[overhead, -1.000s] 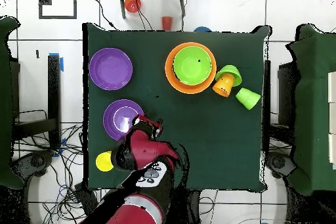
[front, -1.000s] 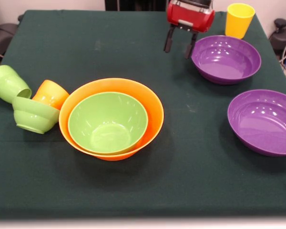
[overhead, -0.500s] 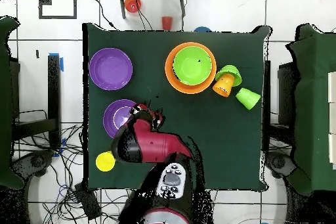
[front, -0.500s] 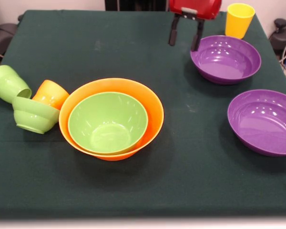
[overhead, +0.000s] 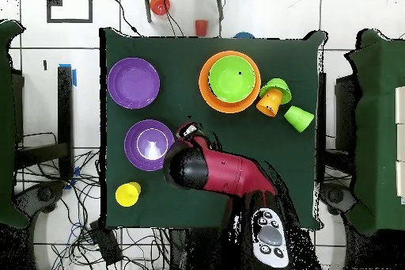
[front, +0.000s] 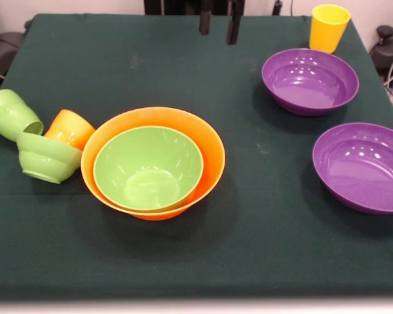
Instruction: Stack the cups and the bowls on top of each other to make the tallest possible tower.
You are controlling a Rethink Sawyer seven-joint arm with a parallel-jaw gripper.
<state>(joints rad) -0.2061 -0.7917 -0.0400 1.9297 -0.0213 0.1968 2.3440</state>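
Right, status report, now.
Pincer open, empty, high over the table. Green bowl nested in orange bowl. Purple bowls separate. Nothing blocking.

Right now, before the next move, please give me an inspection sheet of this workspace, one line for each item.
Surface: dark green tablecloth, flat, no spills seen.
Job's things: green bowl nested in orange bowl; two purple bowls apart, upright, empty; yellow cup upright at the far edge; orange cup, green cup and small green bowl tipped over in a cluster beside the orange bowl.
Clutter: nothing seen on the table.
Gripper: gripper raised at the far side, two fingertips apart, empty.
Cables: tangled wires on the floor around the robot's base.
Surroundings: red cup and an orange object on the tiled floor, off the table.
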